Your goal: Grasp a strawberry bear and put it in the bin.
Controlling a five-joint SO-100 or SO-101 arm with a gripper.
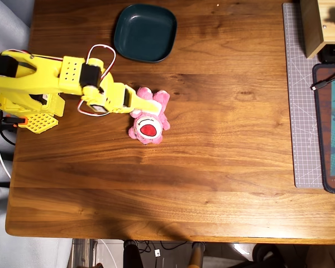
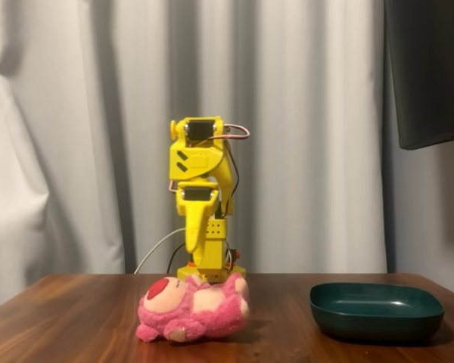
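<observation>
here the strawberry bear [image 1: 149, 115] lies on its back on the wooden table [image 1: 212, 167], a little left of the table's middle in the overhead view, its red nose toward the near long edge and its legs toward the far edge. the yellow arm [image 1: 50, 81] reaches out from its base at the table's left edge, and the gripper [image 1: 147, 104] sits over the bear's upper body, its tips pointed down at the plush in the fixed view [image 2: 197, 265]. whether the fingers are spread or closed cannot be told from either view, nor whether they touch the bear. the bin [image 1: 145, 32] rests near the far edge, well apart from the bear, with nothing in it; in the fixed view it stands to the right [image 2: 376, 310].
</observation>
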